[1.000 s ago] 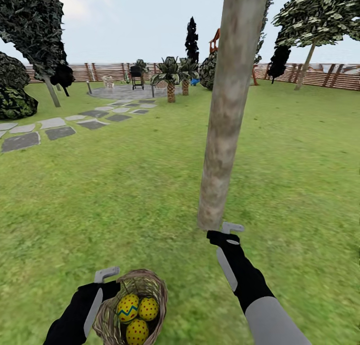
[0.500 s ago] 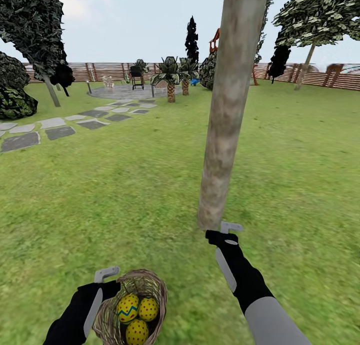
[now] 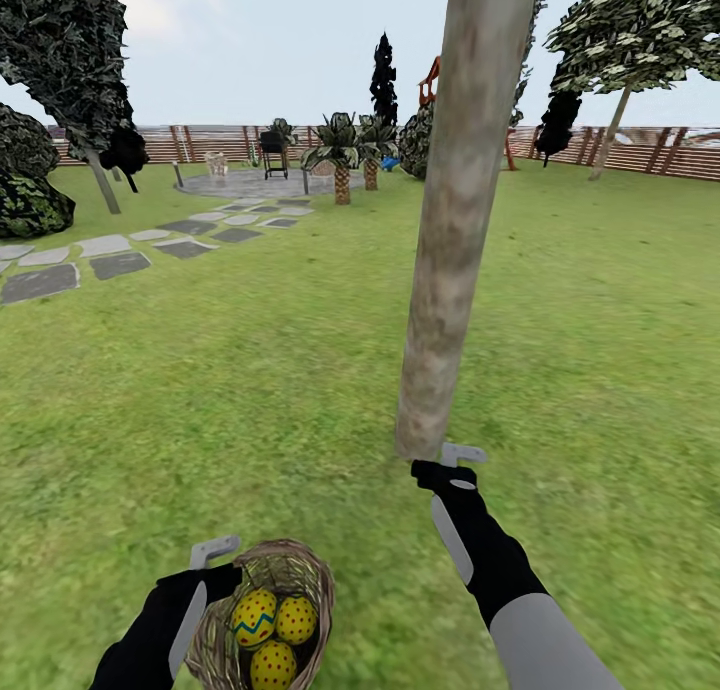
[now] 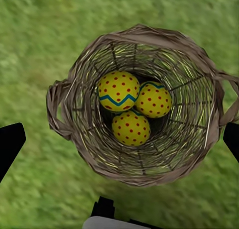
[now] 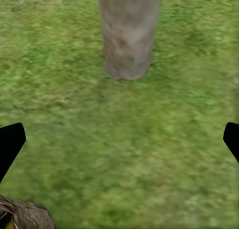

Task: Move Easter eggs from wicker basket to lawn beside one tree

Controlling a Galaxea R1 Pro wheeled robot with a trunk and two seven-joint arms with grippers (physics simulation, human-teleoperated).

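Note:
The wicker basket (image 3: 305,570) is held above the lawn (image 3: 250,390) at the bottom left of the head view, a short way from the tree (image 3: 440,270). Inside lie three Easter eggs: one with a blue-green zigzag (image 4: 118,91), and two dotted ones (image 4: 153,99) (image 4: 131,128). My left gripper (image 4: 120,142) holds up the basket (image 4: 149,35), its fingertips spread wider than the rim. A grey bracket (image 3: 213,548) shows beside the basket. My right gripper (image 3: 462,460) is open and empty just in front of the trunk's base (image 5: 128,35).
A grey stepping-stone path (image 3: 120,255) runs off to the far left toward a paved patio. Short palms (image 3: 342,160), other trees (image 3: 620,40) and a brown slat fence (image 3: 640,150) stand far behind. Grass surrounds the trunk on all sides.

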